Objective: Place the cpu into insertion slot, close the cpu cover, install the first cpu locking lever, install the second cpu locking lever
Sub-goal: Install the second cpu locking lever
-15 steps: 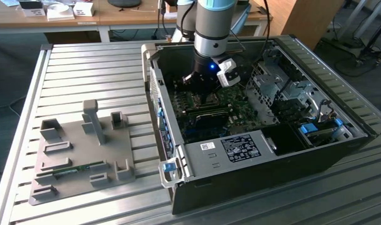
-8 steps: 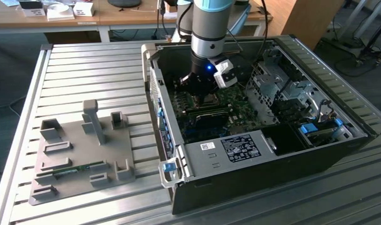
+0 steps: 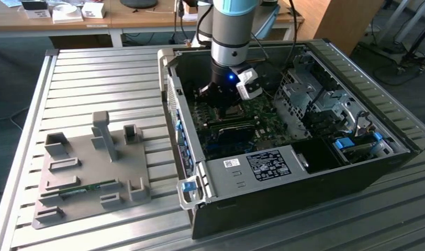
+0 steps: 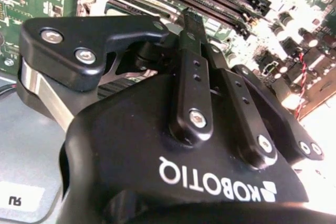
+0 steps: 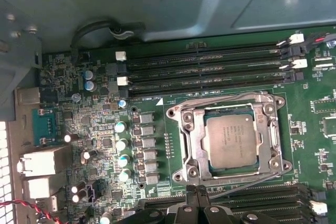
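The cpu (image 5: 232, 141), a silvery square chip, lies flat in the insertion slot (image 5: 176, 114) on the green motherboard (image 5: 310, 129). The cpu cover (image 5: 190, 141), a silvery frame, lies down around the chip, which shows through its window. One wire lever (image 5: 226, 97) runs along the cover's far side and another (image 5: 252, 179) along the side nearest my fingers. My black gripper (image 5: 197, 195) is shut, its tips just off that nearer lever's end with nothing seen held. The gripper (image 3: 223, 102) reaches down inside the open computer case (image 3: 282, 198). Its fingers (image 4: 191, 51) meet at the tip.
Long black memory slots (image 5: 210, 72) flank the socket, and upright capacitors (image 5: 122, 145) stand beside it. A labelled box (image 3: 265, 164) and drive bays (image 3: 317, 99) crowd the case. On the slatted table (image 3: 101, 78), at the exterior view's left, sits a grey fixture plate (image 3: 93, 167).
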Controlling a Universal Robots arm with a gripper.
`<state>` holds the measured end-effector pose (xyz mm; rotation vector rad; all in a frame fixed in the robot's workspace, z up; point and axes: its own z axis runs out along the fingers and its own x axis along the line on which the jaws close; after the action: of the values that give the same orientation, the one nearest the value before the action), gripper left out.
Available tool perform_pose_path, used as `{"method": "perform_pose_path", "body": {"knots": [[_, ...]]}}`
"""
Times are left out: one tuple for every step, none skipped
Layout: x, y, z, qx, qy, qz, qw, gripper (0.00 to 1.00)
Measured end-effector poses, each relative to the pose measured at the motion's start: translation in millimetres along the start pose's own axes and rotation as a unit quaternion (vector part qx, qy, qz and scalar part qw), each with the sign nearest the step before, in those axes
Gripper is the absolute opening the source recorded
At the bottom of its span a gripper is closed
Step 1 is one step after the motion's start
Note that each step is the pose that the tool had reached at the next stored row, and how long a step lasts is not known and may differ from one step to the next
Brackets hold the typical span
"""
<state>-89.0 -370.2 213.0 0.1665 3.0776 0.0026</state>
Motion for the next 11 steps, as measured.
{"method": "perform_pose_path", "body": {"knots": [[0.4,-0.1,0.6,0.0,0.0,0.0,1.0,0.11],[0.8,-0.1,1.1,0.0,0.0001,0.0,1.0,0.11],[1.1,-0.2,1.4,0.0,0.0001,0.0,1.0,0.11],[1.2,-0.2,1.7,-0.0002,0.0001,0.0,1.0,0.11],[1.3,-0.2,1.9,-0.0004,0.0002,0.0,1.0,0.11],[1.3,-0.2,2.1,-0.0007,0.0002,0.0,1.0,0.11],[1.4,-0.2,2.3,-0.001,0.0002,0.0,1.0,0.11],[1.4,-0.2,2.5,-0.0013,0.0002,0.0,1.0,0.11],[1.4,-0.2,2.9,-0.0015,0.0001,0.0,1.0,0.11],[1.5,-0.1,3.3,-0.0016,0.0002,0.0,1.0,0.11],[1.6,-0.2,3.6,-0.0015,0.0002,0.0,1.0,0.11]]}}
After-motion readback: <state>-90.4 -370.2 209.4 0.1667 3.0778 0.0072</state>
